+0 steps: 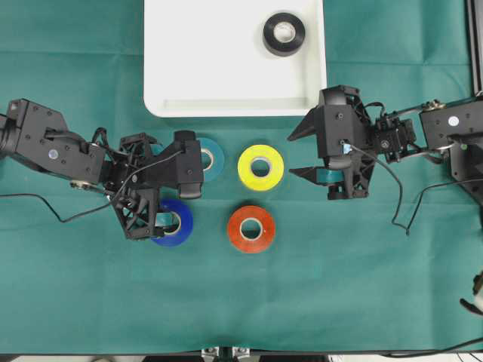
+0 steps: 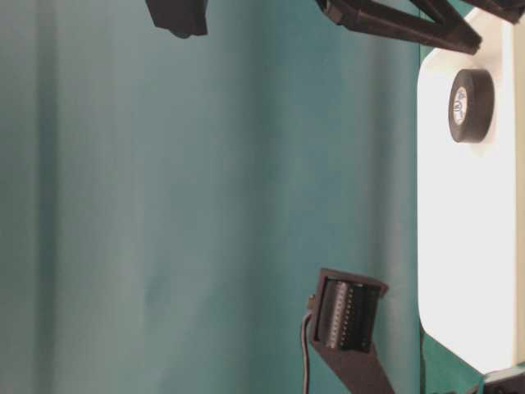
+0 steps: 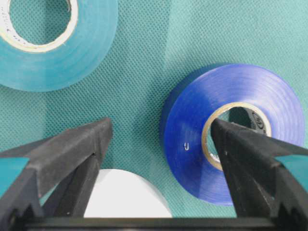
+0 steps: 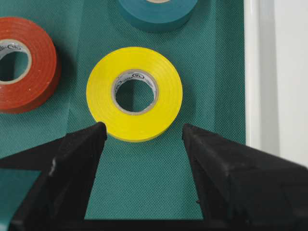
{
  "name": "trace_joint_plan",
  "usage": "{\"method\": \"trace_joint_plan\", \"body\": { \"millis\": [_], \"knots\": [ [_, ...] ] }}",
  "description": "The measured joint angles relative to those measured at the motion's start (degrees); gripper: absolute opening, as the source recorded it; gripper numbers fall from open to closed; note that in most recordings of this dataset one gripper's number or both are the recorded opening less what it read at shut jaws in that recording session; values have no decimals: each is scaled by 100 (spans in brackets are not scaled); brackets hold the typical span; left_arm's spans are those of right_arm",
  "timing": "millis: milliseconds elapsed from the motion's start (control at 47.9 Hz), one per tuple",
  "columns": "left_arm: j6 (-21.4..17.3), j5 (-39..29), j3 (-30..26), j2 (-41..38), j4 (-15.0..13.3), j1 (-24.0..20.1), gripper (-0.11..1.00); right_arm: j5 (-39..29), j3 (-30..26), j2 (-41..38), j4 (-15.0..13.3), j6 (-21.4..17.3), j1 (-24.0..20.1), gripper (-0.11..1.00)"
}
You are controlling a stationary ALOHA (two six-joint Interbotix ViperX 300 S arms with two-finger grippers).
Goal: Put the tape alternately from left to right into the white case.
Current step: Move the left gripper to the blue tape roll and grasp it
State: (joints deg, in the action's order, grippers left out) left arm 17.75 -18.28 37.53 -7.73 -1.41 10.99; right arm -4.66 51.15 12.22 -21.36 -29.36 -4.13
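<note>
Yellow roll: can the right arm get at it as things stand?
Probably yes. The right gripper is open and empty, and the yellow roll lies flat just ahead of its fingertips, clear of the red-orange roll, the teal roll and the white case.

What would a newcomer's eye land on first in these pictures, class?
Probably the bright rolls on the green cloth: yellow tape and red-orange tape mid-table. Next, the black tape alone in the white case at the top, and the left gripper straddling the blue tape.

Yellow roll (image 4: 134,94) lies just beyond spread fingers (image 4: 77,163); red-orange roll (image 4: 26,65) left, teal roll (image 4: 156,12) above.
</note>
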Motion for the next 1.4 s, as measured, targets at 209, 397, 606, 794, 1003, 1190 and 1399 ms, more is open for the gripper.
{"method": "trace_joint_plan", "body": {
  "millis": [209,397,606,794,1003,1190,1399],
  "knots": [
    [0,-141,-44,0,26,-53,4,0,9,0,0,0,0,72],
    [-9,-229,-97,-9,18,-44,-3,0,0,0,0,0,0,72],
    [0,-237,-114,-9,26,-44,-3,0,9,9,0,0,0,72],
    [0,-237,-141,132,18,-9,-3,0,0,9,-9,9,0,72],
    [0,-352,-193,633,18,9,-3,0,0,0,-9,0,0,72],
    [-26,-861,-229,940,26,-35,-3,0,9,0,0,0,0,72],
    [-18,-984,-290,1002,18,-264,-3,0,9,9,0,0,0,72]
  ]
}}
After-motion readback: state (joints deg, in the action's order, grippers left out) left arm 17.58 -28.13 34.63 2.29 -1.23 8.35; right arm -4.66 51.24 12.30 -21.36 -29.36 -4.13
